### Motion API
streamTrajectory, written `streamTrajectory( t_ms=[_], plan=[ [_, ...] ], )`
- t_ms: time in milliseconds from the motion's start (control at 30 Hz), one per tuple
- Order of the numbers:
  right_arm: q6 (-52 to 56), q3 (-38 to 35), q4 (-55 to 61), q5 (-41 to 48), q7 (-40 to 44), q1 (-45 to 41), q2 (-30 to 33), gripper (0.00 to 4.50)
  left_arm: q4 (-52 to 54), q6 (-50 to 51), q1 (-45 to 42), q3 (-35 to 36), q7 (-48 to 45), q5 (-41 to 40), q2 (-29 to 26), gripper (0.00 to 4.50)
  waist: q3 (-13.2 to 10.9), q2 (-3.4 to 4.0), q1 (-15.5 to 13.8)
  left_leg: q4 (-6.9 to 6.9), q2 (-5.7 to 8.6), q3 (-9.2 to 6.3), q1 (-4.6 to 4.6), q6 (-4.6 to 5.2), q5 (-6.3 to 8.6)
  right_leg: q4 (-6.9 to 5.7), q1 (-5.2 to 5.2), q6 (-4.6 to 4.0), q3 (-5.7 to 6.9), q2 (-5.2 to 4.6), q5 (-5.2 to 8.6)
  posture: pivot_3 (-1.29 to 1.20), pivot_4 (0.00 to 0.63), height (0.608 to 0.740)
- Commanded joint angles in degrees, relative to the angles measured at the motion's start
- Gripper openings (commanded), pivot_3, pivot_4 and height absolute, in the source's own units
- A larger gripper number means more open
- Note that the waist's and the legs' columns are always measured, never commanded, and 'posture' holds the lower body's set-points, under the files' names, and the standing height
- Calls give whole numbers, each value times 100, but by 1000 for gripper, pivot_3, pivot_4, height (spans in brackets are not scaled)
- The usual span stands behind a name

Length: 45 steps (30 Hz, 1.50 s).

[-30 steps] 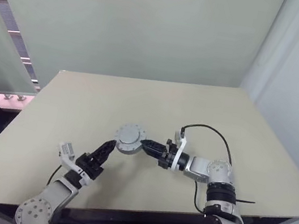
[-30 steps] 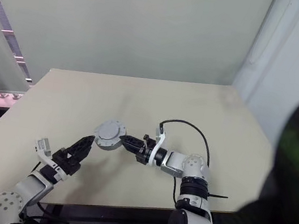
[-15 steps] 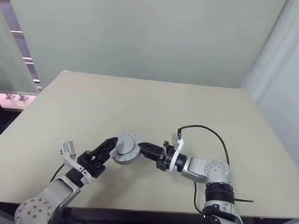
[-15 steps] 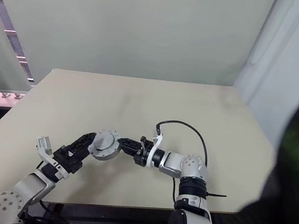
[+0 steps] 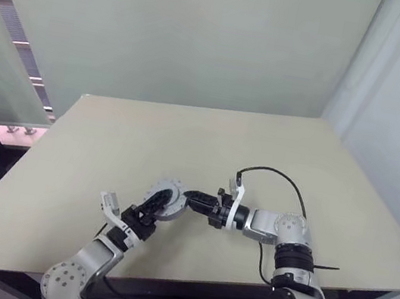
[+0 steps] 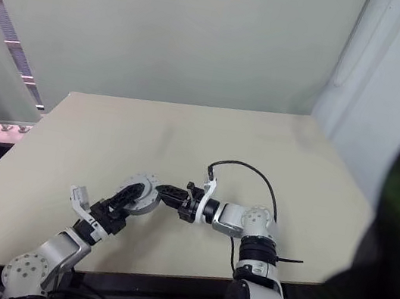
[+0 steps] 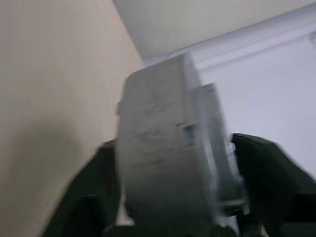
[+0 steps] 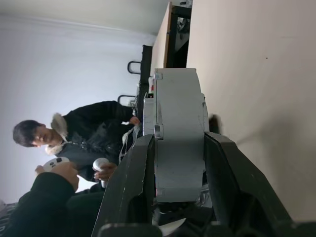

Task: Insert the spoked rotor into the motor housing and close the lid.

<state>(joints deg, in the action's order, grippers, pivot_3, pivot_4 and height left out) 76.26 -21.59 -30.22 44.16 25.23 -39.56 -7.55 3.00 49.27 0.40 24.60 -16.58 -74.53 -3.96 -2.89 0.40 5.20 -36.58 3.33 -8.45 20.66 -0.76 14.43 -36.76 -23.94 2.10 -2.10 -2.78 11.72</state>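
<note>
The motor housing (image 5: 167,198) is a single round grey part with a flanged rim, held above the front part of one beige table (image 5: 209,139), near the middle of its width and between the two grippers. Seen edge-on from the wrists, it is a thick grey drum; its inside cannot be made out.

From the left, the left gripper (image 5: 152,208) reaches up and to the right, and its two black fingers straddle the housing's lower left edge. In the left wrist view one dark finger (image 7: 86,197) stands on each side of the drum, at a middling spread; whether they press on it cannot be told.

To the right, the right gripper (image 5: 193,198) points left and is clamped on the housing's right edge, its fingers (image 8: 131,187) set fairly narrow with the drum's width between them. One black cable (image 5: 276,174) loops over the table behind the right wrist.

In the right wrist view, beyond the table's edge, one person in a dark jacket (image 8: 84,133) can be seen, and another, in a dark green sleeve, holds a white controller.
</note>
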Motion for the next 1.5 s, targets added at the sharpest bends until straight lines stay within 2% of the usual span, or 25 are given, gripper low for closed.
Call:
streamTrajectory(
  t_ms=[33, 200, 433, 467, 533, 700, 733, 933, 1133, 1300, 1500],
  plan=[
    [-28, -34, 307, 370, 43, -79, -349, 1198, -20, -117, -99, 148, 37, -262, 11, 2310, 0, 0, 0, 0, 0, 0, 0, 0, 0, 0, 0, 0, 0, 0, 0, 0, 0, 740],
    [-263, 126, 388, 294, -2, -19, -323, 1198, -79, -119, -84, 85, 28, -337, -34, 2233, 0, 0, 1, -2, 0, 0, -1, 0, 0, 0, 2, 0, 0, 0, 0, 0, 0, 740],
    [-1196, 426, 375, -42, -254, 85, -255, 1198, -133, -230, -115, 33, -18, -311, 6, 2219, 0, 0, 2, -2, 0, 0, -1, 0, 0, 0, 2, 0, -1, 0, 0, 0, 0, 740],
    [-1208, 529, 380, -57, -210, 98, -200, 1946, -144, -284, -131, 38, -18, -292, 16, 2213, 0, 0, 1, -3, 0, 1, -1, 0, 0, 0, 2, 0, -1, 0, 0, 0, 0, 740],
    [-1198, 904, 562, -121, 77, 181, -67, 2597, -160, -373, -161, 60, -18, -263, 30, 1966, 0, 0, 4, -4, 1, 1, -2, 0, 0, 0, 4, 0, -1, 0, 0, 0, 0, 740],
    [-2111, 1694, 1161, -764, 286, 453, 87, 4393, -140, -650, -240, 149, 21, -69, -39, 1964, 0, 0, 16, 0, -2, -3, -3, 0, 0, 0, 3, 0, 2, 1, 0, 0, 0, 740],
    [-2297, 1832, 1260, -879, 352, 503, 132, 4500, -126, -715, -255, 166, 24, -26, -62, 1964, 0, 0, 14, 0, -2, -2, -2, 0, 0, 0, 1, 0, 1, 1, 0, 0, 0, 740],
    [-3794, 3229, 2050, -1963, 1130, 1011, 773, 4500, -143, -1239, -438, 135, 39, 977, -723, 1964, 0, -2, 4, -4, 0, -3, -3, -1, 0, 0, 4, 1, 2, 1, 0, 0, 0, 740],
    [-5643, 4431, 2146, -3162, 1832, 1362, 1382, 4500, -595, -2184, -787, -147, 250, 2737, -1281, 1964, 0, -5, -38, -3, 1, -2, -4, -3, 0, 1, 4, 1, 1, 1, 0, 0, 0, 740],
    [-6270, 4763, 1929, -3666, 1906, 1453, 1497, 4500, -1200, -2713, -1111, -355, 353, 3739, -1360, 1964, 1, -20, -120, -3, 1, -4, -5, -4, -1, 1, 4, 1, 1, 0, -1, 0, 0, 740],
    [-6401, 4825, 1904, -3867, 1940, 1547, 1519, 4500, -1644, -2904, -1278, -468, 247, 4227, -1294, 1964, 3, -54, -239, -3, 2, -7, -3, -4, -1, 0, 0, 0, 2, -1, -2, 0, 0, 740]
  ],
)
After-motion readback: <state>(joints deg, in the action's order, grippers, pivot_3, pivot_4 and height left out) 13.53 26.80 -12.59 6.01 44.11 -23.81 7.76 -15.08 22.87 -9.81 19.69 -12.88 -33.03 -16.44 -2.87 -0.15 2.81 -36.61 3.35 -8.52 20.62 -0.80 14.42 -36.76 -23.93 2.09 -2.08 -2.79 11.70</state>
